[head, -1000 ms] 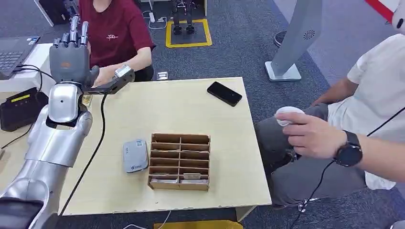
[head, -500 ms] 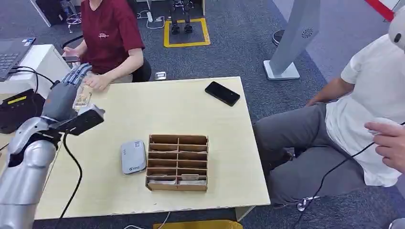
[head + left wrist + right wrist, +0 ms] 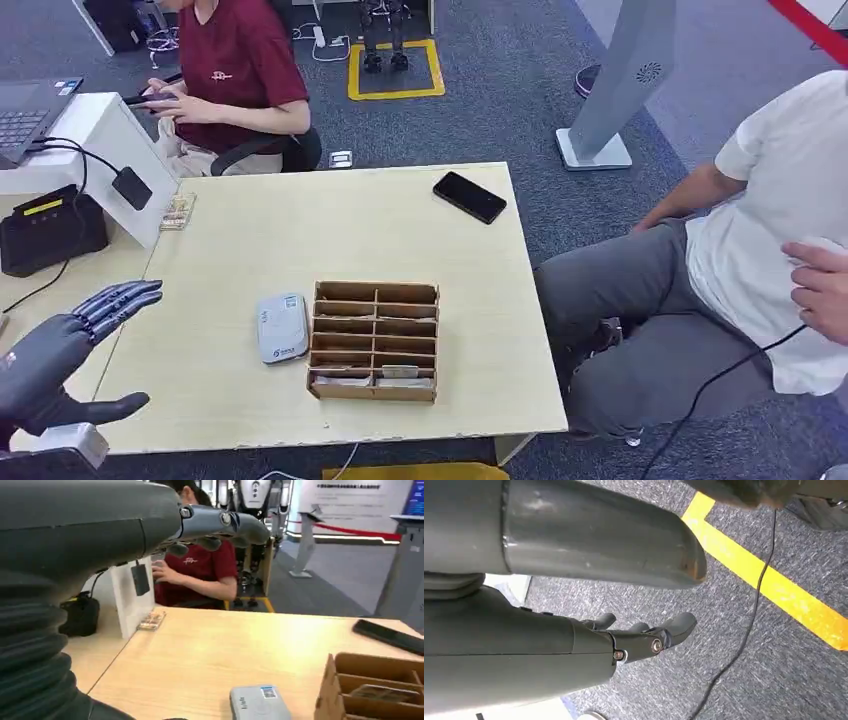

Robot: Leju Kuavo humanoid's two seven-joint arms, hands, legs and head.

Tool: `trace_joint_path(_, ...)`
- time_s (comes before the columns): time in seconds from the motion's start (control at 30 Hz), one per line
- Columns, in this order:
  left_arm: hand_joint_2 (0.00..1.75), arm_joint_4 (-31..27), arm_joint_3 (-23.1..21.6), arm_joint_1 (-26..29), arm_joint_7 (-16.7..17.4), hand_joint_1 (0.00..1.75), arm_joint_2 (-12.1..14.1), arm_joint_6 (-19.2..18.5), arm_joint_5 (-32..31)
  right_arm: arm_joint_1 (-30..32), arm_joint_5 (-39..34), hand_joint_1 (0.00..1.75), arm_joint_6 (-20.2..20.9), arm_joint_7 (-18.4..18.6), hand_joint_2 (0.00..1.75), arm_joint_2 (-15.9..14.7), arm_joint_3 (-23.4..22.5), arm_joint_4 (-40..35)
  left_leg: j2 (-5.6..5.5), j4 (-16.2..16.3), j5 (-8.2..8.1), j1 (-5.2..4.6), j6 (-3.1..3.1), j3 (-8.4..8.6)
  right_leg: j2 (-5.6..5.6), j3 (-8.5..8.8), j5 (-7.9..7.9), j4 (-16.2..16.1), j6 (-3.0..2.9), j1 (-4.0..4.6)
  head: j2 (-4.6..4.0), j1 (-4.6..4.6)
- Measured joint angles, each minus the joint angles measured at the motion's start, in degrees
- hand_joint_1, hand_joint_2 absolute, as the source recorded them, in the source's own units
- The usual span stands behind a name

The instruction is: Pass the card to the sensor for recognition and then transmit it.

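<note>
A grey card sensor (image 3: pixel 282 327) lies flat on the wooden table (image 3: pixel 330 230), just left of a cardboard organiser box (image 3: pixel 375 340). Cards (image 3: pixel 400 371) lie in the box's front compartments. My left hand (image 3: pixel 55 352) hovers low off the table's front-left corner, fingers spread and holding nothing. In the left wrist view its fingers (image 3: pixel 220 522) stretch out toward the person in red. My right hand (image 3: pixel 624 642) hangs over the carpet with its fingers loosely extended and nothing in them.
A black phone (image 3: pixel 470 196) lies at the table's far right. A person in red (image 3: pixel 235 70) sits behind the far-left corner. A person in white (image 3: pixel 790 230) sits to the right. A black device (image 3: pixel 45 230) and a white stand (image 3: pixel 115 150) are on the left.
My left arm has come down from a raised pose near the person in red to the table's front-left corner. The person in white has drawn a hand back to the right.
</note>
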Motion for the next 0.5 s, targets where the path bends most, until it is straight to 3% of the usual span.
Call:
trace_joint_path(0.17, 1.75, -1.11, -1.86, -0.67, -1.66, 0.0, -0.37, 1.99, -3.2, -0.22, 0.02, 0.0, -0.55, -0.37, 0.0, 0.0, -0.22, 0.0, -0.01, 0.01, 0.0, -0.01, 0.0, 0.06, -0.03, 0.0, 0.01, -0.02, -0.01, -0.02, 0.0, -0.04)
trace_joint_path(0.37, 1.75, 0.56, -14.49, -6.13, -0.42, 0.0, -5.08, 8.86, -10.15, -0.49, 0.13, 0.0, -0.28, 0.57, 0.0, 0.0, -0.59, 0.0, -0.13, 0.03, 0.0, -0.05, 0.01, 0.08, -0.16, 0.07, 0.02, -0.04, -0.01, -0.04, 0.0, 0.0)
trace_joint_path(0.5, 1.75, 5.82, -24.75, -11.76, 5.25, 0.0, -11.4, 13.73, -20.25, -0.79, 0.2, 0.0, -0.37, 0.44, 0.0, 0.02, -1.05, 0.0, -0.26, 0.04, 0.03, -0.11, 0.04, 0.07, -0.3, 0.11, 0.05, -0.06, 0.05, -0.11, 0.0, 0.02)
